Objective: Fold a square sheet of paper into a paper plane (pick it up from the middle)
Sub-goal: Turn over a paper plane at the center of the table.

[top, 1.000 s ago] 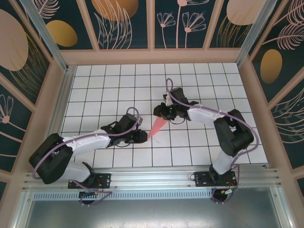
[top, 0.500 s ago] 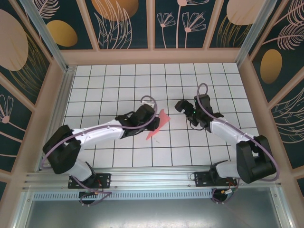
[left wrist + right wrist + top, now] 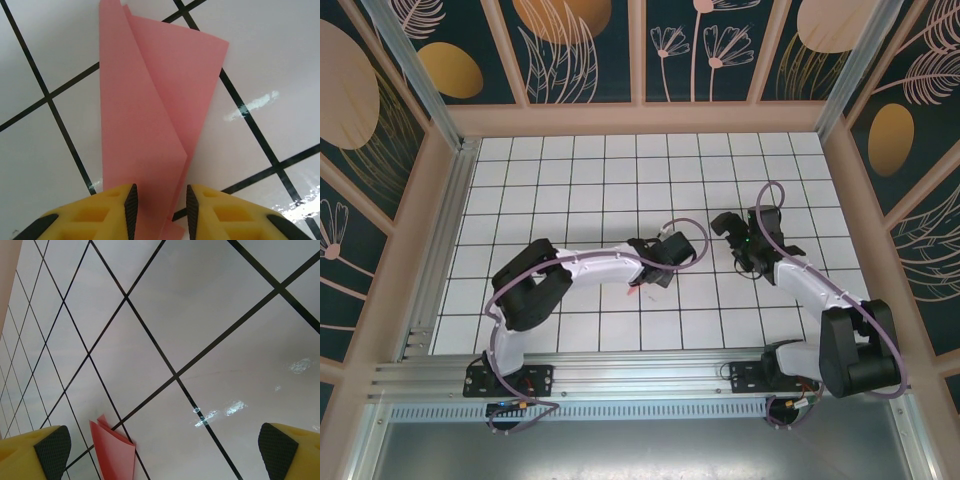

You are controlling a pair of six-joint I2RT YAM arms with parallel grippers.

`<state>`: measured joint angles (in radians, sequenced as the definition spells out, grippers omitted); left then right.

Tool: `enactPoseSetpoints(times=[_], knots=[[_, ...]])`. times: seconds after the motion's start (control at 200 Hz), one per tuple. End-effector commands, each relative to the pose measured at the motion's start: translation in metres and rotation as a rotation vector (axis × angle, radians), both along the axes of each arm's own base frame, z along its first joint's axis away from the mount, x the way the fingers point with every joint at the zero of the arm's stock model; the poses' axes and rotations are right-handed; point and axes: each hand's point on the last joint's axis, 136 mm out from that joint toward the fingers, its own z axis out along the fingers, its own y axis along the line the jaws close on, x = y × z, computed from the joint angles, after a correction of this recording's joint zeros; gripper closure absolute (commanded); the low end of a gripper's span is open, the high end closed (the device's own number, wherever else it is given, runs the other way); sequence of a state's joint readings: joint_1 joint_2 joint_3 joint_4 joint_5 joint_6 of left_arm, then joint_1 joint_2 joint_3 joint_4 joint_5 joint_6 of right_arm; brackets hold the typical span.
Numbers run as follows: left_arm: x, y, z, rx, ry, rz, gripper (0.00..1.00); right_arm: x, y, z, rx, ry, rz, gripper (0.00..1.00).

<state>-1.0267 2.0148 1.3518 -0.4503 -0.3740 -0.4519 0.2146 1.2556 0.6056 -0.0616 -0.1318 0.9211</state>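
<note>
The folded pink-red paper [image 3: 145,110] lies flat on the white grid table as a long pointed shape with overlapping flaps. In the top view only its tip [image 3: 636,291] sticks out from under my left gripper [image 3: 655,268]. The left gripper [image 3: 160,210] hovers low over the paper's narrow end, jaws a narrow gap apart, with the paper running under and between the fingertips [image 3: 131,207]; nothing is pinched. My right gripper [image 3: 732,235] stands wide open to the right of the paper, holding nothing. In the right wrist view the paper's wide end [image 3: 115,455] shows between the fingertips [image 3: 52,452].
The white tiled table [image 3: 570,170] is ringed by a wooden frame with patterned walls [image 3: 640,50]. A metal rail [image 3: 640,375] runs along the near edge by the arm bases.
The left arm has stretched right over the paper, now covering most of it. The right gripper opened wide and pulled back to the right.
</note>
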Motion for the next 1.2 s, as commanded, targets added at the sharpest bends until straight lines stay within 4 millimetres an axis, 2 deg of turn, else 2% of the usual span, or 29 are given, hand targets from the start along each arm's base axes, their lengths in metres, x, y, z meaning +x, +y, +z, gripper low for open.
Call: enactPoseSetpoints(times=[0.0,0.245,0.485,0.625,0.806,0.931,1.076,1.161,1.181,1.196], knots=[[0.004,0.006,-0.001,0.074,-0.007,-0.004,0.66,-0.004,-0.002,0.002,0.012,-0.003,-0.007,0.01],[0.007,0.006,-0.007,0.100,-0.005,-0.002,0.61,-0.003,-0.003,0.002,0.018,-0.003,-0.004,0.01],[0.013,0.009,-0.003,0.105,-0.036,0.053,0.91,-0.003,0.001,0.002,0.033,-0.008,0.010,0.01],[0.015,0.008,0.011,0.045,-0.038,0.094,0.99,-0.003,0.003,0.002,0.039,-0.010,0.021,0.01],[0.020,0.010,0.031,-0.127,-0.001,0.157,1.00,-0.002,0.010,0.003,0.039,-0.015,0.062,0.02],[0.024,0.013,0.045,-0.342,0.073,0.218,1.00,-0.002,0.024,0.004,0.024,-0.020,0.135,0.03],[0.030,0.018,0.059,-0.637,0.161,0.304,1.00,-0.004,0.054,0.010,0.016,-0.047,0.258,0.04],[0.031,0.026,0.052,-0.757,0.216,0.365,1.00,-0.008,0.076,0.014,0.012,-0.074,0.346,0.06],[0.034,0.025,0.065,-0.811,0.206,0.366,1.00,-0.009,0.082,0.016,0.012,-0.081,0.369,0.06],[0.031,0.030,0.059,-0.817,0.221,0.381,1.00,-0.010,0.086,0.017,0.010,-0.085,0.385,0.06]])
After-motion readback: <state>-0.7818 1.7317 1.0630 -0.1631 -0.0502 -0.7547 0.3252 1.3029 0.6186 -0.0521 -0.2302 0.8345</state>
